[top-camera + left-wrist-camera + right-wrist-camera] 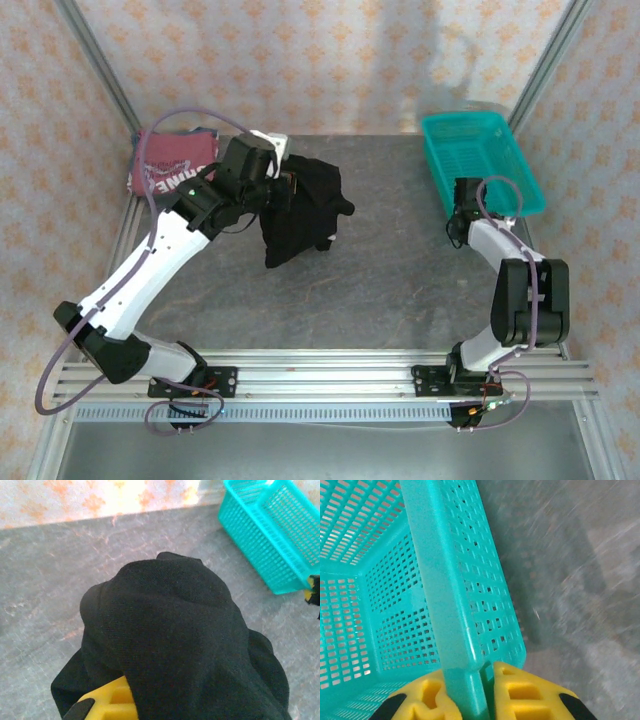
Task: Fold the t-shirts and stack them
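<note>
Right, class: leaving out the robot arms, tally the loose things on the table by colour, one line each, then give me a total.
Black t-shirt: 1
Dark red t-shirt: 1
Teal basket: 1
Total: 3

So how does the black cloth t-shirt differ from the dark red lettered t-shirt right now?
The black cloth t-shirt looks plain; the dark red t-shirt carries white lettering. The black one is bunched in the shut left tool over the middle of the grey table; the red one lies flat at the far left corner, ungripped. Both are soft cloth shirts.
</note>
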Controlling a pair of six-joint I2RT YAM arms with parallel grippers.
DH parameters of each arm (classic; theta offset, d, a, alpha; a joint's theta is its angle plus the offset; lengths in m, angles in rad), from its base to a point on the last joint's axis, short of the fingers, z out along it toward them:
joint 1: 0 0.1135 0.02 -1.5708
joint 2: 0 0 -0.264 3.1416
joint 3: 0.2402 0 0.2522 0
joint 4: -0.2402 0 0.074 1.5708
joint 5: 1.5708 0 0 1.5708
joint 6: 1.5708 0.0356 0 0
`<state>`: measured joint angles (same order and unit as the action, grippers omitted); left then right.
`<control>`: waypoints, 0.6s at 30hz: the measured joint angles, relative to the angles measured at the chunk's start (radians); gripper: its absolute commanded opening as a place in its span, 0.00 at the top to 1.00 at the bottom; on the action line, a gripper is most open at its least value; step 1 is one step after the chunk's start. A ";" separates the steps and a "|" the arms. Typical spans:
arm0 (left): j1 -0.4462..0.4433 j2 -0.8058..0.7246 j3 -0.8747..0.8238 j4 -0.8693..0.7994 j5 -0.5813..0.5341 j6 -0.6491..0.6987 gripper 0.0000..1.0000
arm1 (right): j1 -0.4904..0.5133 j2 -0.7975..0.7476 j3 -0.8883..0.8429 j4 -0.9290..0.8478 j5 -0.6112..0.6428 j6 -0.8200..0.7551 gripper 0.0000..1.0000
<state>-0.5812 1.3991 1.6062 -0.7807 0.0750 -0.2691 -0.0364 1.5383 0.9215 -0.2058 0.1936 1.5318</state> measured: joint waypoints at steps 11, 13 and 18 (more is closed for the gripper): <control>0.001 0.124 -0.080 0.110 0.134 -0.075 0.21 | -0.020 0.040 0.042 0.004 -0.092 -0.148 0.23; 0.008 0.143 -0.091 0.121 0.139 -0.098 0.18 | -0.020 0.040 0.065 0.000 -0.152 -0.230 0.18; 0.109 0.100 -0.132 0.121 0.154 -0.159 0.17 | -0.010 0.001 0.104 -0.046 -0.302 -0.465 0.13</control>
<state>-0.4721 1.4986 1.4746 -0.6598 0.2291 -0.4286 -0.0467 1.5394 1.0252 -0.2520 -0.1085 1.0668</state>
